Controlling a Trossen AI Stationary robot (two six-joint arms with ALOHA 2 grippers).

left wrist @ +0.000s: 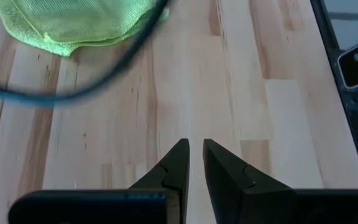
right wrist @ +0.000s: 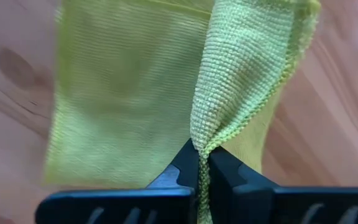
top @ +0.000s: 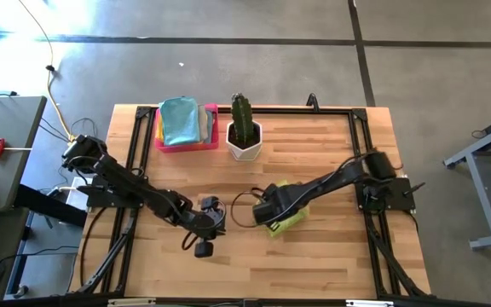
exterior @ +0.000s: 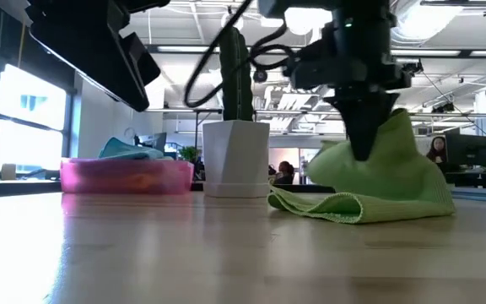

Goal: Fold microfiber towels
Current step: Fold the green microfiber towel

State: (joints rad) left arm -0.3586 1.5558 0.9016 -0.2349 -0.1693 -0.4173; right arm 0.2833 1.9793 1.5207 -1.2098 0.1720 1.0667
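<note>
A lime green microfiber towel [top: 290,218] lies right of the table's middle. My right gripper [top: 268,210] stands over its left part, shut on it; the low view shows the towel [exterior: 395,173] drawn up into a peak at the fingers [exterior: 363,139]. My left gripper [top: 203,247] hangs over bare wood near the front edge, left of the towel. Its fingers [left wrist: 194,155] are shut with nothing between them, and the towel's corner [left wrist: 73,25] shows farther off. More towels, a light blue one [top: 179,119] on top, are piled in the pink tray [top: 186,145]. My right gripper pinches a gathered, hemmed edge of the lime towel [right wrist: 209,138] between its two fingers. The fingers come from above, pointing steeply down. The pinched part is lifted into a peak, while the towel's lower folds [exterior: 336,205] stay on the table, slack.
A cactus in a white pot [top: 244,136] stands at the back centre beside the pink tray [exterior: 125,176]. A black frame [top: 352,115] runs round the tabletop. Bare wood lies between the two grippers and along the front edge.
</note>
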